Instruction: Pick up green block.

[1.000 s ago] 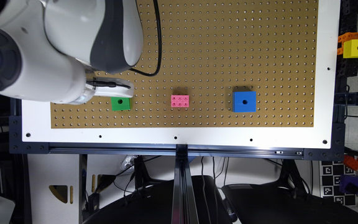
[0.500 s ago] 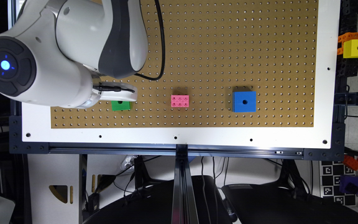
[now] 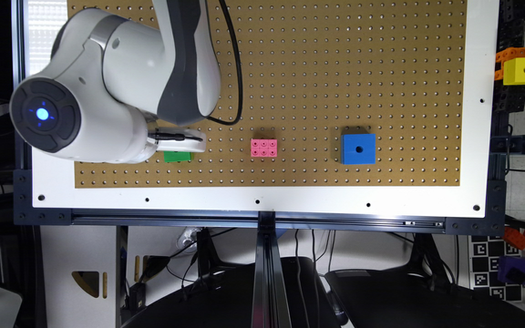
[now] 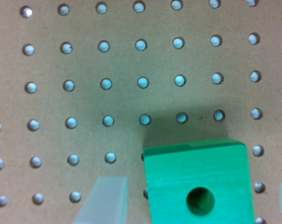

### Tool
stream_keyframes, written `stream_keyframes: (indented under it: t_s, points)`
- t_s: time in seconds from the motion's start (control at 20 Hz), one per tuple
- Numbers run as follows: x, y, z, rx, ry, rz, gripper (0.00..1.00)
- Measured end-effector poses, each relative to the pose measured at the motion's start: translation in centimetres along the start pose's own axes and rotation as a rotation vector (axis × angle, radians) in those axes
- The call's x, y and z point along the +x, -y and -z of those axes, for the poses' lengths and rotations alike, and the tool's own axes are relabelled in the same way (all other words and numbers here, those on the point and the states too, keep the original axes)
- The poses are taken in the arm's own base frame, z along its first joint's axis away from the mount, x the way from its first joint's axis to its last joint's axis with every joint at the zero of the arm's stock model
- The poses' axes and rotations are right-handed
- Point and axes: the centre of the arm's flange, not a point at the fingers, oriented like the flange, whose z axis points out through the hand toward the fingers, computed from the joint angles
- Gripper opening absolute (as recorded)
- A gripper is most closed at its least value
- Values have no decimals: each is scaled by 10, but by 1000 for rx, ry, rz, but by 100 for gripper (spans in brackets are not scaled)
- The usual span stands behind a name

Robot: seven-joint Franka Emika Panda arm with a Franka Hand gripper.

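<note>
The green block [image 3: 177,157] lies on the brown pegboard [image 3: 335,68] near its front edge, at the exterior view's left. Most of it is hidden under the white gripper [image 3: 181,142]; a green strip shows below it. In the wrist view the green block [image 4: 197,179] is close up, its round dark hole facing the camera. The gripper [image 4: 194,205] is open and straddles the block, with one pale finger [image 4: 105,201] on one side and a sliver of the other at the frame edge. A small gap separates each finger from the block.
A pink studded brick [image 3: 264,148] and a blue cube [image 3: 358,149] with a hole sit in the same row, toward the exterior view's right. A yellow cube [image 3: 522,70] sits off the board at the far right. The white frame [image 3: 262,198] borders the pegboard.
The arm has swung toward the exterior view's right and lowered over the green block, whose top face and hole are now covered in the exterior view. No block has moved.
</note>
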Motion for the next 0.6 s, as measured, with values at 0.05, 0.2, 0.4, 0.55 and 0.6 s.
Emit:
stream_keyframes:
  t_s: [0.05, 0.2, 0.4, 0.55, 0.6]
  points:
    - [0, 0, -4, 0, 1, 0, 100]
    - [1, 0, -8, 1, 0, 0, 100]
    - [1, 3, -7, 3, -3, 3, 100]
    - [0, 4, -6, 4, -4, 5, 100]
    - [0, 5, -6, 5, -4, 6, 100]
